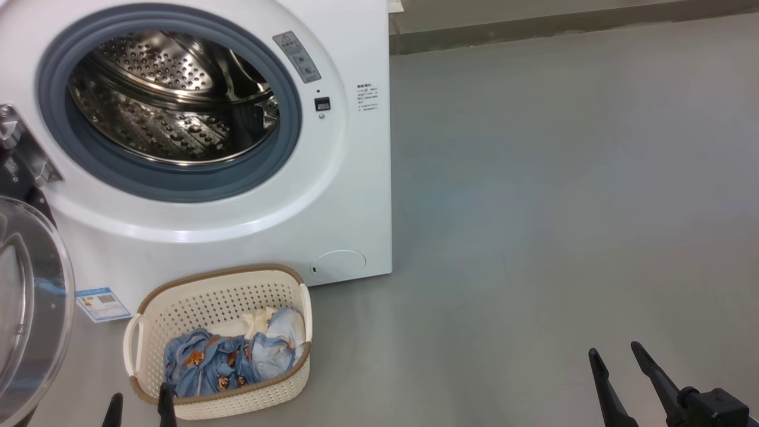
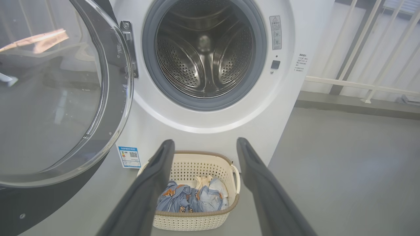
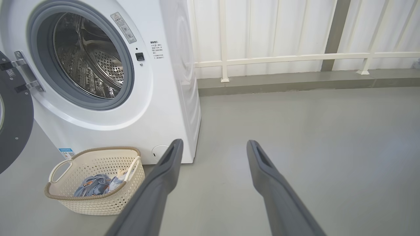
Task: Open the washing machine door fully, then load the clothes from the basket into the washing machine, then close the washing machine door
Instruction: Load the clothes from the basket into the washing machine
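A: What's closest to us?

B: The two grippers. The left gripper (image 2: 205, 142) has its dark fingers spread wide with nothing between them. It is on the near side of the basket (image 1: 225, 296), which its wrist view frames between the fingers. The right gripper (image 1: 614, 350) is spread just as wide and holds nothing, over bare floor (image 1: 563, 207) well off to the right.

A: And the basket itself?

B: It's on the floor just in front of the washing machine (image 1: 350, 178), below the round opening. The clothes (image 1: 219, 359) lie heaped in the bottom (mostly blue printed fabric, with a pale blue and a cream piece toward the back).

A: The door?

B: The door (image 2: 59, 98) is swung wide out to the left of the opening, hanging on its hinge (image 1: 24, 154).

A: Further back?

B: Low on the machine's front are a blue sticker (image 1: 102, 303) and a round flap (image 1: 339, 265). Above them a grey gasket (image 1: 178, 187) rings the opening, and behind it the steel drum (image 1: 172, 101) shows its perforated wall. Past the machine's right side, a white railing (image 3: 295, 59) runs along the wall.
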`<state>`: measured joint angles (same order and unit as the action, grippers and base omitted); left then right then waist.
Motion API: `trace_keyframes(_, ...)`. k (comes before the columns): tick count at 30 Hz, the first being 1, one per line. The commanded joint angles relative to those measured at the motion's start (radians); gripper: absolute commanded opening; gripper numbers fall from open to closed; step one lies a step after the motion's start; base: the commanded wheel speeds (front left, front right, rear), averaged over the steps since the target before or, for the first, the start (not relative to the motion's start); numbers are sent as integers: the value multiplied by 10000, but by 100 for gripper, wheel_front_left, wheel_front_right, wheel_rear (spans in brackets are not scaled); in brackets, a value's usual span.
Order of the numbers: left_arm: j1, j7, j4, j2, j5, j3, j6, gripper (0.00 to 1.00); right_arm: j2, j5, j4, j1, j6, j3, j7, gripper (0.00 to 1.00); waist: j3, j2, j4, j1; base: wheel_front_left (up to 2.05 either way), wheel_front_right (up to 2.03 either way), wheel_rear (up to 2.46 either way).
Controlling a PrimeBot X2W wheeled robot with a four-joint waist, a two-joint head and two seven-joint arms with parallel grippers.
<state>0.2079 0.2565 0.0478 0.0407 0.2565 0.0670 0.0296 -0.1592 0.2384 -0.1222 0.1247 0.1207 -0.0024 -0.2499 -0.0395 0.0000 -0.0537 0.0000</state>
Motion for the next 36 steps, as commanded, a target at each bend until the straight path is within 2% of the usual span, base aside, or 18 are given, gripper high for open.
trace_keyframes(1,-109,53,-301,95,60,317,-93,100,-180,-151,242,-35,100,242,-118,100,-28,0,42,0,0,0,0)
trace_keyframes(26,-162,53,-93,95,102,284,65,100,-152,-51,216,-72,100,365,-118,100,-158,0,158,0,2,-2,0)
trace_keyframes(36,-129,53,7,95,73,300,148,100,-149,-3,244,-43,100,329,-118,100,-98,0,104,0,100,-100,0)
